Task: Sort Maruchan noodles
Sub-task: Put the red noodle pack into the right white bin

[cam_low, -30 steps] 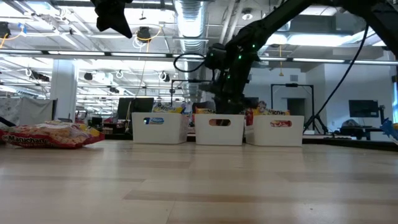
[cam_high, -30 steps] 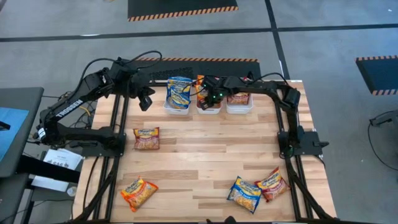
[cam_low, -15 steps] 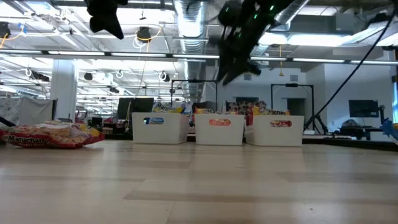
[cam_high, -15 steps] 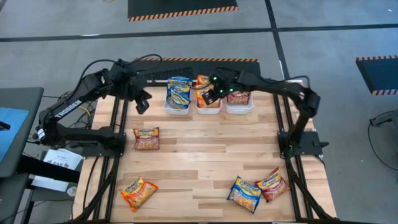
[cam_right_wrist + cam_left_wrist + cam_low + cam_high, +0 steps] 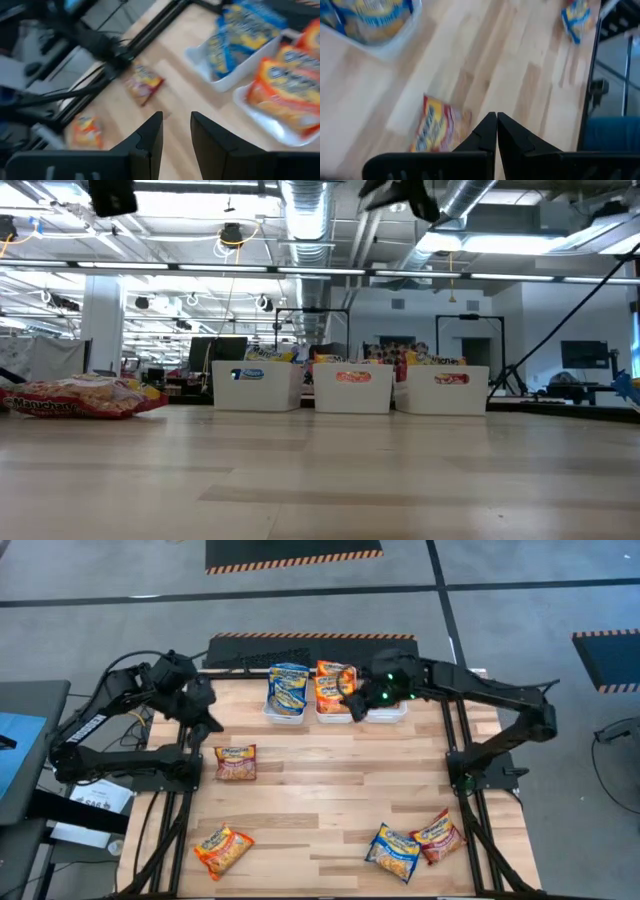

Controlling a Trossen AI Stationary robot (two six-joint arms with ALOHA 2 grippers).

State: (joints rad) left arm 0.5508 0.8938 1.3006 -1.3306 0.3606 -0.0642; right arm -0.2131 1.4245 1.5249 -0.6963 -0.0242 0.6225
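Observation:
Maruchan noodle packets lie flat on the wooden table: a dark red one [image 5: 236, 762] at the left, an orange one [image 5: 222, 850] near left, and a blue one [image 5: 392, 852] beside a dark red one [image 5: 438, 836] near right. At the far edge, blue packets [image 5: 288, 685] fill the left white bin and orange packets [image 5: 333, 685] the middle one. My right gripper [image 5: 176, 130] hangs open and empty, high above the middle bin's near side [image 5: 352, 705]. My left gripper [image 5: 496, 131] is shut and empty, high above the dark red packet [image 5: 437, 130] at the left.
Three white bins [image 5: 353, 388] stand side by side at the far edge. My right arm covers most of the right one [image 5: 385, 708]. Black frame rails [image 5: 190, 780] run along the table's left and right sides. Bare wood lies in the middle of the table [image 5: 340, 790].
My right gripper has risen from the middle bin, high above it, with its jaws standing apart throughout. My left gripper has moved toward the table's left edge and a little nearer, tipping further down, and has stayed shut.

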